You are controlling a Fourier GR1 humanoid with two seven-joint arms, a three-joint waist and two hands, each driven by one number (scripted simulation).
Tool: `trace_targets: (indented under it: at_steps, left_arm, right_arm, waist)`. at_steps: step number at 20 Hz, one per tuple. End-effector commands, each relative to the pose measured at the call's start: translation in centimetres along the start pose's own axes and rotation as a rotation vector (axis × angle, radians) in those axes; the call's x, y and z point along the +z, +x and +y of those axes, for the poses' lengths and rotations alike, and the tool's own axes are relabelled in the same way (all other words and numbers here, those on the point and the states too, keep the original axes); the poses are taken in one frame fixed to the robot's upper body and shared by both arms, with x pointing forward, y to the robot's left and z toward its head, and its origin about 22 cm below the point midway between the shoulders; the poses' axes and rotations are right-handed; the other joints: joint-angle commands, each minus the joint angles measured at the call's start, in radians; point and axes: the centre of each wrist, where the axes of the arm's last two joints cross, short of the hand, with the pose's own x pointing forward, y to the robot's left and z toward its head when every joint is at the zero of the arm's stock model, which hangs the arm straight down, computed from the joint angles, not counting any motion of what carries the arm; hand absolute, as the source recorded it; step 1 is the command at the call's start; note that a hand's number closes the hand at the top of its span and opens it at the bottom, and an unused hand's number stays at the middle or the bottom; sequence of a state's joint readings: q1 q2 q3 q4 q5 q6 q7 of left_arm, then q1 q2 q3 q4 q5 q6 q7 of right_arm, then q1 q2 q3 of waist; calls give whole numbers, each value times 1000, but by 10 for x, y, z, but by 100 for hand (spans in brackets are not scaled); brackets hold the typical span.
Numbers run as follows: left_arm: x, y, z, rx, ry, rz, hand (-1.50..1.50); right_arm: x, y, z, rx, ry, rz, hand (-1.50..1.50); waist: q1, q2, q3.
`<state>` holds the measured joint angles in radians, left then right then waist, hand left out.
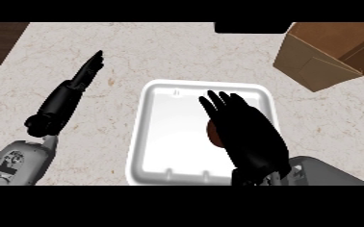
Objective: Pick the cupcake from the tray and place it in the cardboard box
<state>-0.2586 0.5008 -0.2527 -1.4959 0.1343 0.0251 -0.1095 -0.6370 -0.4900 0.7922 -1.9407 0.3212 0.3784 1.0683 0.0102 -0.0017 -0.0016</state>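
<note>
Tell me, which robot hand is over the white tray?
The right robot hand: it is above the white tray, hiding most of the brown cupcake. The left robot hand is aside, over the counter.

- One tray (142, 125), centre.
- One cupcake (212, 132), mostly hidden.
- One cardboard box (313, 60), two o'clock.
- Two hands: left hand (89, 72) ten o'clock, right hand (249, 134) five o'clock.

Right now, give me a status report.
Left hand open beside tray. Right hand open over cupcake, on tray. Nothing seen between tray and cardboard box.
</note>
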Motion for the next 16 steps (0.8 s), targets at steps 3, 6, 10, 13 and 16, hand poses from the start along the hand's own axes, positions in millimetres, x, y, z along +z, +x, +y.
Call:
trace_targets:
  at_steps: [3,6,10,13,16]
  left_arm:
    - [1,-4,9,-6,10,6,0]
    - [-3,0,-12,4,13,17,0]
    - [-2,3,-7,-5,14,8,0]
    - [-5,0,-13,7,1,11,0]
    - [12,-16,0,2,6,-1,0]
  right_arm:
    - [-9,25,1,83,-11,155,-150]
    - [-7,34,14,71,-26,152,-150]
    - [-19,25,35,88,0,169,-150]
    - [-38,15,32,142,22,202,-150]
    - [-48,28,41,129,5,212,-150]
  waist:
    - [-8,0,0]
    - [-12,-1,1]
    - [-11,-1,1]
    - [-9,0,1]
    - [-5,1,1]
